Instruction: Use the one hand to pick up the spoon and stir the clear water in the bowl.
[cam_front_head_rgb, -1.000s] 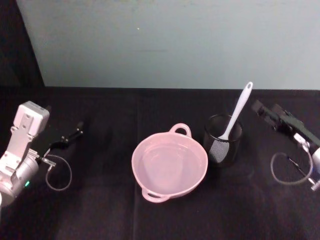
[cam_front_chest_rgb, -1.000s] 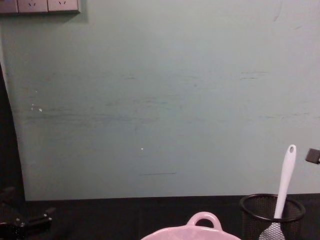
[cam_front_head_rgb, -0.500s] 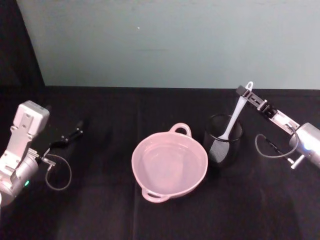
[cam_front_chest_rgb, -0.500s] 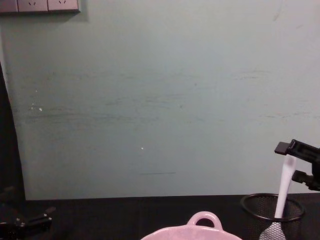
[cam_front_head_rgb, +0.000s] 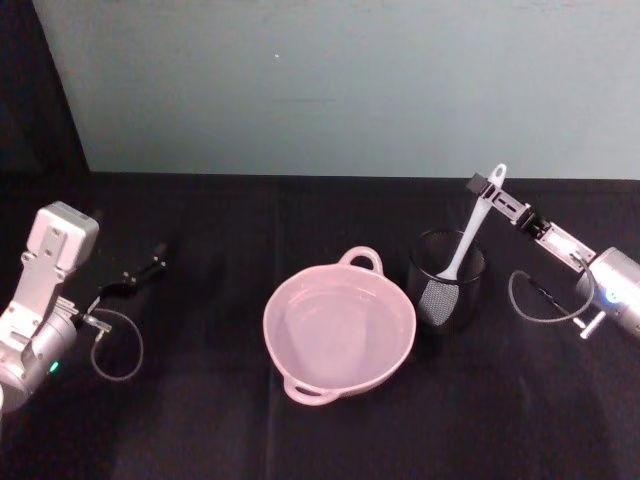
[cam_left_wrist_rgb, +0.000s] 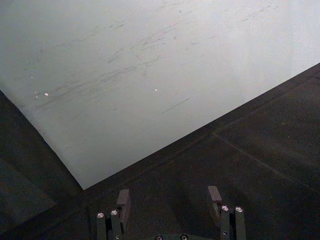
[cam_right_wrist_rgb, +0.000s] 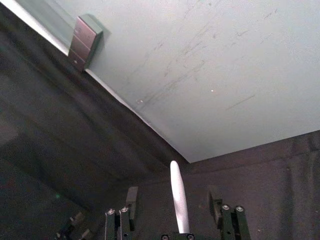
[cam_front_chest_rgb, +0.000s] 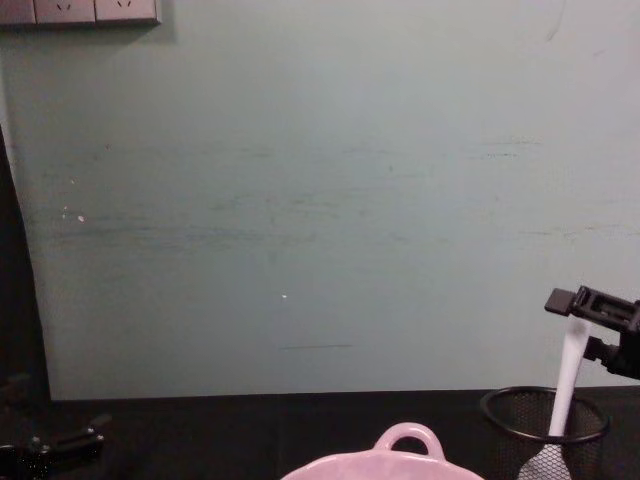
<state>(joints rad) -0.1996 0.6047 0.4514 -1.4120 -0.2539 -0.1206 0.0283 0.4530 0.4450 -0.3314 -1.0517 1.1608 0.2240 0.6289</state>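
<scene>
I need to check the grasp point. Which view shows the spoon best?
The head view: the whole spoon shows, blade in the mesh cup, handle top between the right hand's open fingers. The chest view shows handle and blade edge; the right wrist view, a stretch of handle.

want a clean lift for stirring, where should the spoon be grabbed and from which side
Grip the white spoon by its upper handle, just below the end hole, coming in from the robot's right. It stands blade-down in the black mesh cup, so only the handle above the rim is free. The right gripper sits there, open fingers on either side.
</scene>
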